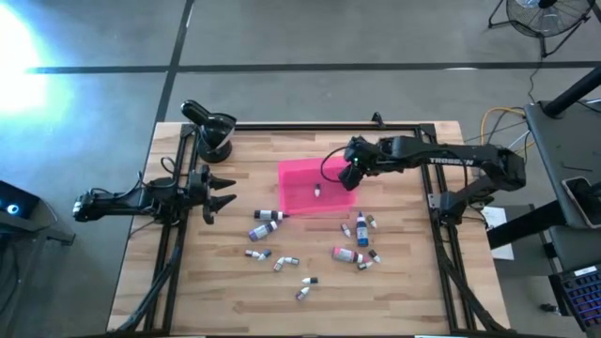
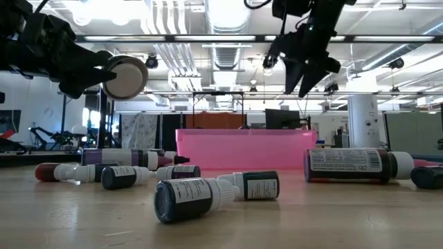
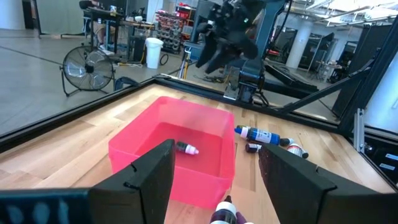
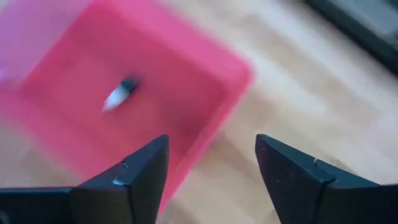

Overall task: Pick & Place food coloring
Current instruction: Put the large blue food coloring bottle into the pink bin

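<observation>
A pink tray (image 1: 317, 185) stands mid-table, with one small food coloring bottle (image 1: 317, 191) lying on its floor (image 3: 186, 148) (image 4: 120, 93). Several more food coloring bottles (image 1: 272, 239) lie scattered on the wood nearer the front edge (image 2: 187, 197). My right gripper (image 1: 349, 175) hangs open above the tray's right end, pointing down at a slant, with nothing between its fingers (image 2: 304, 76). At the table's left edge my left gripper (image 1: 221, 191) stands open and level, pointing at the tray (image 3: 214, 180).
A black lamp sits at the far left corner. Black frame rails (image 1: 441, 244) run along the table's left and right sides. Bare wood lies to the right of the tray and along the near edge.
</observation>
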